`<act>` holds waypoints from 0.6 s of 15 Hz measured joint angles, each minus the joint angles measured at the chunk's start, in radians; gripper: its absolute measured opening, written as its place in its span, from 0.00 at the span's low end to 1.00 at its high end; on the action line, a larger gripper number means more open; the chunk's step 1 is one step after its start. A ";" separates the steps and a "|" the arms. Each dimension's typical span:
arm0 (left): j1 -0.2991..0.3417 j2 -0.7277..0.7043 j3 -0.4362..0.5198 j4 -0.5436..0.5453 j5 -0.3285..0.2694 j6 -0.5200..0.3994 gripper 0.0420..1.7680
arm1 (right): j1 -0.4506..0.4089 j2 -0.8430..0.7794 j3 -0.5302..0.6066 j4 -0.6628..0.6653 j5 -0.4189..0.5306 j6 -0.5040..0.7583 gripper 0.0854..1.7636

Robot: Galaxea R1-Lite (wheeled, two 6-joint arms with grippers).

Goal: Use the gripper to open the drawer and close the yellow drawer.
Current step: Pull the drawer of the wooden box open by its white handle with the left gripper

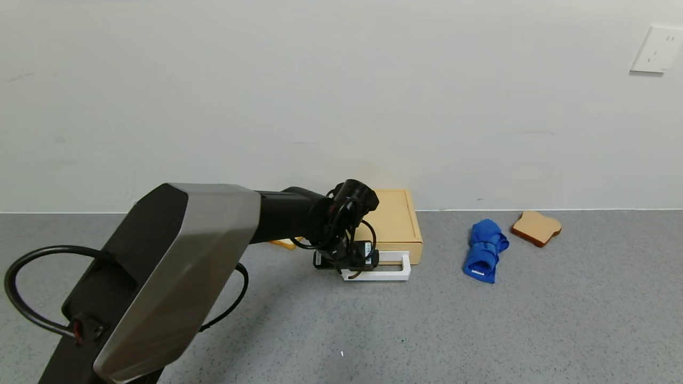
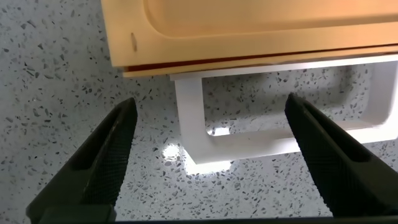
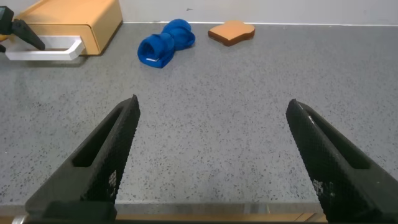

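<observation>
The yellow drawer (image 1: 396,221) is a flat yellow-tan case against the wall, its tray front flush with the case. Its white loop handle (image 1: 385,271) points toward me. My left gripper (image 1: 349,266) is at the handle's left end, tipped down. In the left wrist view the left gripper (image 2: 211,106) is open, its fingers (image 2: 109,155) standing wide on either side of the handle's corner (image 2: 196,134), touching nothing. The drawer front (image 2: 249,37) is just beyond. My right gripper (image 3: 212,104) is open and empty, held level well above the table, well away from the drawer (image 3: 74,22).
A rolled blue cloth (image 1: 484,249) lies right of the drawer, and a bread slice (image 1: 536,228) lies farther right near the wall. A small yellow-orange object (image 1: 285,244) shows behind my left arm. A wall socket (image 1: 656,49) is at the upper right.
</observation>
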 joint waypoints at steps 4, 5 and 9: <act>-0.007 0.011 0.001 0.013 0.000 -0.003 0.97 | 0.000 0.000 0.000 0.000 0.000 0.000 0.98; -0.007 0.011 0.002 0.021 0.000 -0.004 0.97 | 0.000 0.000 0.000 0.000 0.000 0.000 0.98; -0.017 0.004 0.007 0.064 -0.001 -0.016 0.97 | 0.000 0.000 0.000 0.000 0.000 0.000 0.98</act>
